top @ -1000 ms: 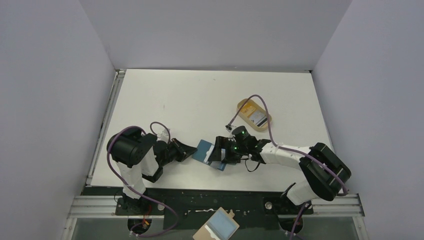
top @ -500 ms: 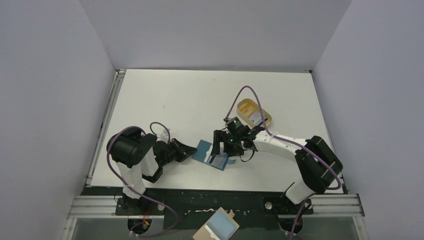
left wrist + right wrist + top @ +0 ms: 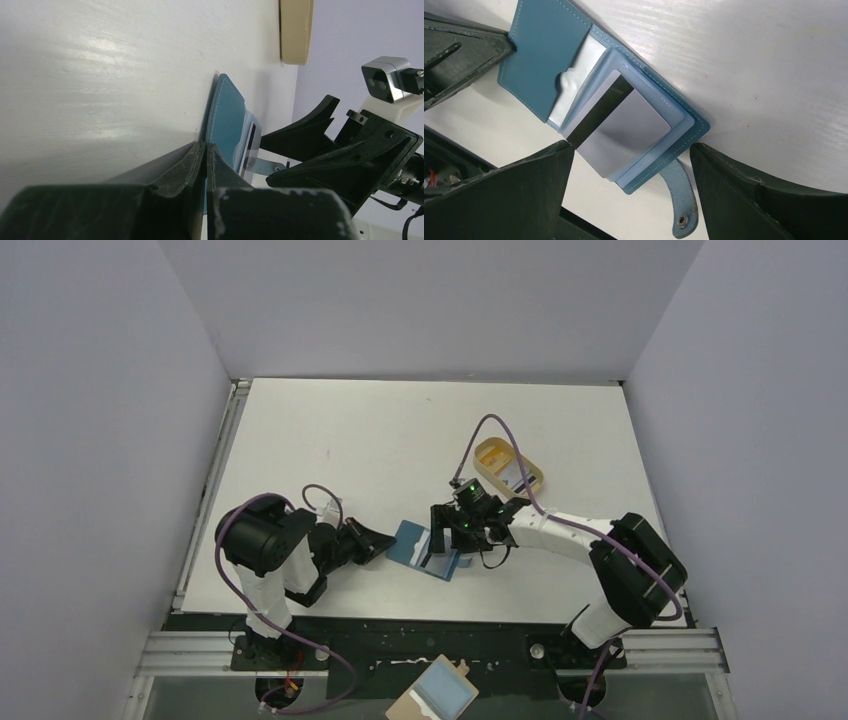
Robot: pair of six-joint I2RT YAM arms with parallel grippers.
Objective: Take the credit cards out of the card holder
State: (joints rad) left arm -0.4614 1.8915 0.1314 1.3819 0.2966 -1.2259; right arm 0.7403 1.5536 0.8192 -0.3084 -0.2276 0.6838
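The teal card holder [image 3: 411, 542] lies open on the table, its snap tab [image 3: 681, 195] hanging loose. A pale credit card with a dark stripe [image 3: 629, 130] sits in its light-blue pocket. My right gripper [image 3: 631, 146] hovers open just above it, one finger on each side of the card, touching nothing; the top view shows the same gripper [image 3: 446, 539]. My left gripper [image 3: 205, 146] is shut, its tips pressed to the left edge of the holder's cover [image 3: 226, 120]. I cannot tell whether it pinches the cover. Another pale card [image 3: 513, 474] lies in the tan tray.
The tan oval tray [image 3: 490, 450] stands behind the right arm, with the arm's purple cable arching over it. A tan board with a light-blue rectangle [image 3: 440, 695] lies below the table's front rail. White walls close the table on three sides.
The right arm swung its forearm toward the back and turned its gripper over the open holder, jaws a little wider. The cable shifted left over the tray. The left arm and holder stayed put.
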